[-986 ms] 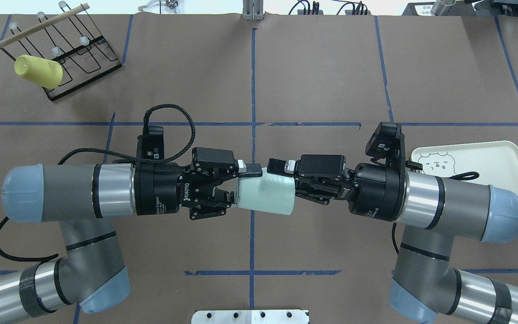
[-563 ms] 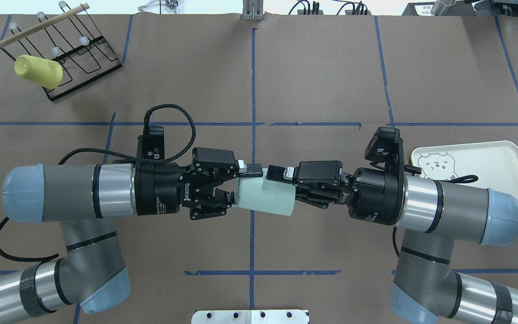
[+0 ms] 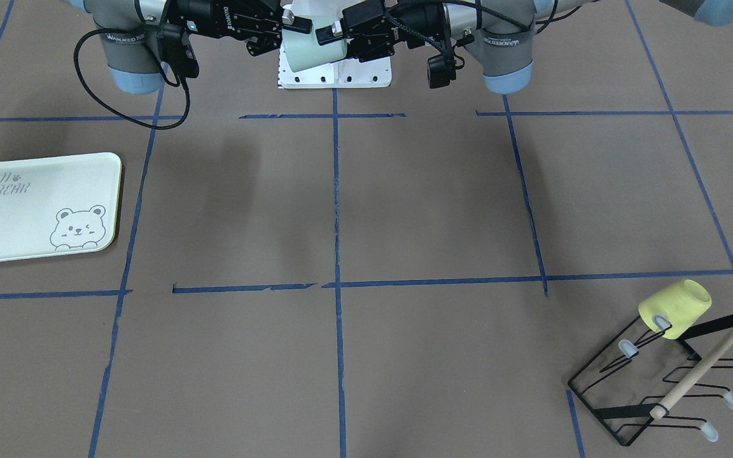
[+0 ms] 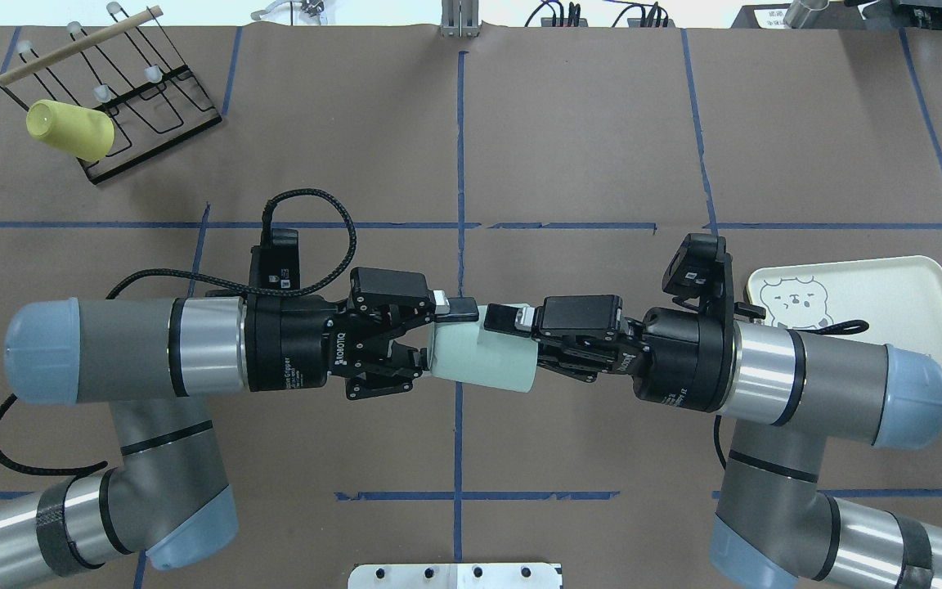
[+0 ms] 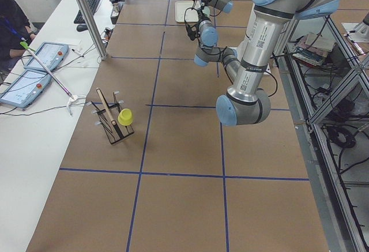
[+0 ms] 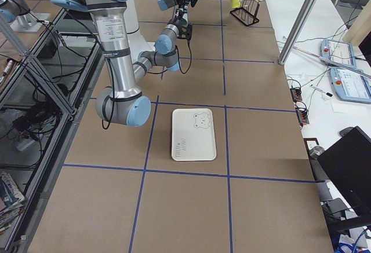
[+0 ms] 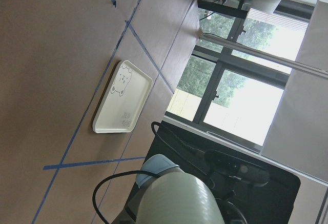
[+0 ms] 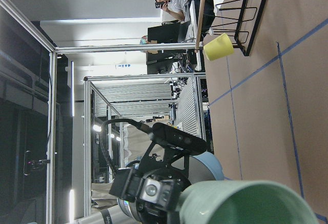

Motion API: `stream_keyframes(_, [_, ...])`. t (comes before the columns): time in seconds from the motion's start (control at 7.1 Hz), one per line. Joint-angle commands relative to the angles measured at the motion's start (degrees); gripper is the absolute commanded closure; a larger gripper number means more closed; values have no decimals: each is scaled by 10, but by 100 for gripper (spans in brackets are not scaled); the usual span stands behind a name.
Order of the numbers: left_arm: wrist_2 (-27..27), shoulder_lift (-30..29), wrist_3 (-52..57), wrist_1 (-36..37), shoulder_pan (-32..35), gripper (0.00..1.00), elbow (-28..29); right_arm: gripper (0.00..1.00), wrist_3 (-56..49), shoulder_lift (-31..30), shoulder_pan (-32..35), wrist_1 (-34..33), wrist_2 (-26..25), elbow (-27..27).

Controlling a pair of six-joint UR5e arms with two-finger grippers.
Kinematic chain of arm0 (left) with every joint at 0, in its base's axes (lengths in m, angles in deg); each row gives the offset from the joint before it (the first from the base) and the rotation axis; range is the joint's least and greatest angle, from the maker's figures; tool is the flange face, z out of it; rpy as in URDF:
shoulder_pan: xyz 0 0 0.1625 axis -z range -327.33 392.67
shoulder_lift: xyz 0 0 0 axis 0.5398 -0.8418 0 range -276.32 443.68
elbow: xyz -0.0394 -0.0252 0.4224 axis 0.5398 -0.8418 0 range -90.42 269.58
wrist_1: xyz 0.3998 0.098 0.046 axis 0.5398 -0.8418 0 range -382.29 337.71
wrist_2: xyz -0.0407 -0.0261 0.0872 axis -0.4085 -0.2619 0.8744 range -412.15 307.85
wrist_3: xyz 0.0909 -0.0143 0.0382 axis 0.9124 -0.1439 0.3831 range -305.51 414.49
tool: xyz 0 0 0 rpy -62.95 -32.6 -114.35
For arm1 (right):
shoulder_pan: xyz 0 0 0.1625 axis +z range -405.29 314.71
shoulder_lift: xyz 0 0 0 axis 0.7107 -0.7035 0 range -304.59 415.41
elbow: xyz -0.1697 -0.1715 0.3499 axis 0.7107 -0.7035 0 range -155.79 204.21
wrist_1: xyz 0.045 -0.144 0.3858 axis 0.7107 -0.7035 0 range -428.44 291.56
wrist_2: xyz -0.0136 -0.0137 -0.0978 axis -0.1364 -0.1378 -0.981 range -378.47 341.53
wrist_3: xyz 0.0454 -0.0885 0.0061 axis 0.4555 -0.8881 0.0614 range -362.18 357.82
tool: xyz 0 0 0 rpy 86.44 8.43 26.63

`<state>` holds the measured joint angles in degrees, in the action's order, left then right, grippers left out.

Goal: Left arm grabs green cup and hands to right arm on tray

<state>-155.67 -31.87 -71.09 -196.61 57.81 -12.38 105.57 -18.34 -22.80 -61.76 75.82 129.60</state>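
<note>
The left pincer (image 4: 441,335) gripped the green cup (image 4: 481,357) by its bottom, up in the air over the worktop (image 4: 585,147). The right pincer (image 4: 518,343) squeezed its open end. The tray (image 4: 888,286) lay well apart.

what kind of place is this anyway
Most likely a robotics lab: left arm and right arm at a table gridded with blue tape, teach pendants on a side bench.

The table (image 4: 585,123) is papered brown and gridded with blue tape (image 4: 460,123). Well beyond the jaws, tall windows (image 7: 241,106) show daylight and trees (image 7: 205,75); a white desk (image 5: 34,160) stands alongside.
</note>
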Motion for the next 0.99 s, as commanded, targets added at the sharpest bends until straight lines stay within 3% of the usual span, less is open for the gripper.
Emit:
stream_keyframes(0.0, [0, -1, 2, 2, 10, 0, 11, 100, 0, 0, -1, 0, 0, 2])
stream_keyframes(0.42, [0, -8, 1, 35, 74, 0, 45, 100, 0, -3, 2, -2, -2, 1])
stream_keyframes(0.56, [0, -14, 9, 91, 96, 0, 58, 100, -2, -8, 12, -34, -2, 2])
stream_keyframes(0.7, [-17, -14, 50, 175, 117, 0, 58, 100, -20, -8, 40, -106, 3, 5])
stream_keyframes(0.85, [-59, -15, 173, 289, 143, 0, 57, 100, -87, -11, 41, -179, 5, 2])
